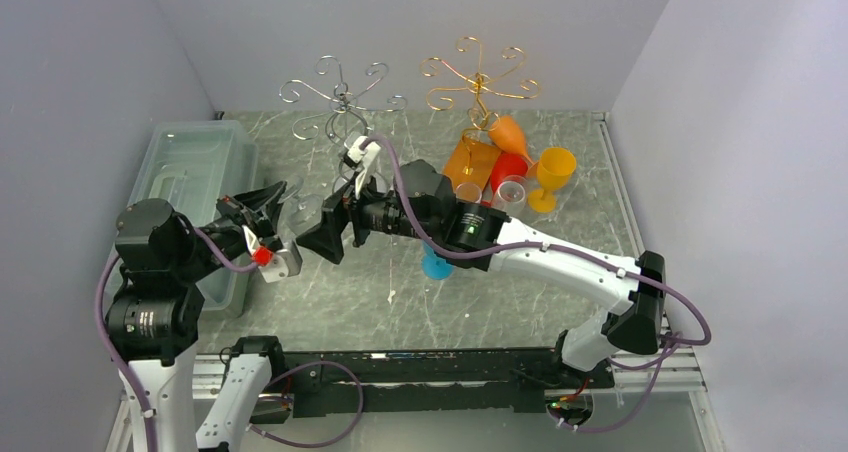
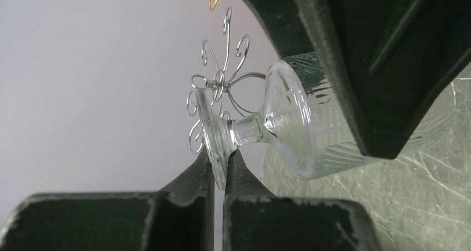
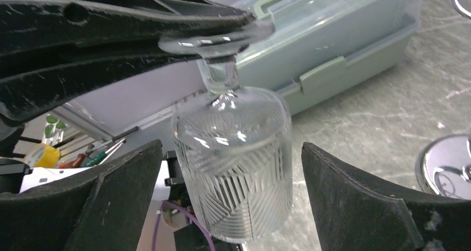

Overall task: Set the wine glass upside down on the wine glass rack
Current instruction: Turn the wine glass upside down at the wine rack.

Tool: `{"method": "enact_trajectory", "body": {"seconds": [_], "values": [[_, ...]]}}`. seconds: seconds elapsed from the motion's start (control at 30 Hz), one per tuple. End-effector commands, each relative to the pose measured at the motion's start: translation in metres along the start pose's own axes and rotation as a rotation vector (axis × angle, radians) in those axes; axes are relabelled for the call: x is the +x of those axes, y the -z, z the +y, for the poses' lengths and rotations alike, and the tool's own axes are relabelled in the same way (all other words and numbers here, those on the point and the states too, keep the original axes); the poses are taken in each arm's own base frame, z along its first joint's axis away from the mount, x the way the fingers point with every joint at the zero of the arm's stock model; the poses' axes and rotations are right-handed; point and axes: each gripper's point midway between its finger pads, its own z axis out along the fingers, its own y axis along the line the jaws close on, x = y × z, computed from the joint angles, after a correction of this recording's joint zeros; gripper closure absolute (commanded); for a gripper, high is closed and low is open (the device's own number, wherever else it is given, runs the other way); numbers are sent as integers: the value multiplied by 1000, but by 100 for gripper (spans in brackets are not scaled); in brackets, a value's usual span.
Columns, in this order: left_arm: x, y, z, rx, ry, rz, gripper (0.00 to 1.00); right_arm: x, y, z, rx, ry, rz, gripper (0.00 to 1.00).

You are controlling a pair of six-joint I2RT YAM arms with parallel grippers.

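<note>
The clear ribbed wine glass (image 1: 300,205) hangs in the air between my two grippers. My left gripper (image 1: 272,200) is shut on the glass's foot (image 2: 214,131); its fingertips (image 2: 239,170) pinch the rim of the foot. The bowl (image 3: 239,162) sits between the open fingers of my right gripper (image 3: 233,201), with a gap on each side. The right gripper (image 1: 316,224) faces the left one. The silver wine glass rack (image 1: 340,102) stands at the back, behind the glass, and shows in the left wrist view (image 2: 219,87).
A gold rack (image 1: 480,77) stands back right with orange, red and clear glasses (image 1: 510,177) at its base. A blue glass (image 1: 437,265) lies under the right arm. A lidded plastic box (image 1: 195,177) is at the left, also in the right wrist view (image 3: 333,34).
</note>
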Motion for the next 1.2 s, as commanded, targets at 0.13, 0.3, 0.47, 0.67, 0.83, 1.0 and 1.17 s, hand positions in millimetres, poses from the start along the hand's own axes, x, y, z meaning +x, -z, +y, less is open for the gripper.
{"method": "enact_trajectory", "body": {"seconds": [0.13,0.3,0.47,0.67,0.83,1.0,1.17], "values": [[-26,-1,16,-21,-135,-112,100,8,-11,7,-84,38,-26,19],[-25,-3,16,-7,-110,-114,100,19,-6,-4,-43,53,-31,39],[-24,-4,11,-9,-60,-127,54,-1,11,-23,63,93,-130,73],[2,-8,19,-44,119,-9,18,-10,45,-75,233,119,-164,79],[42,-15,7,-14,297,146,18,-8,70,-117,354,135,-160,84],[66,-27,-4,8,409,204,21,-12,76,-144,411,149,-153,87],[73,-38,3,-15,458,195,24,-18,71,-166,437,145,-165,89]]}}
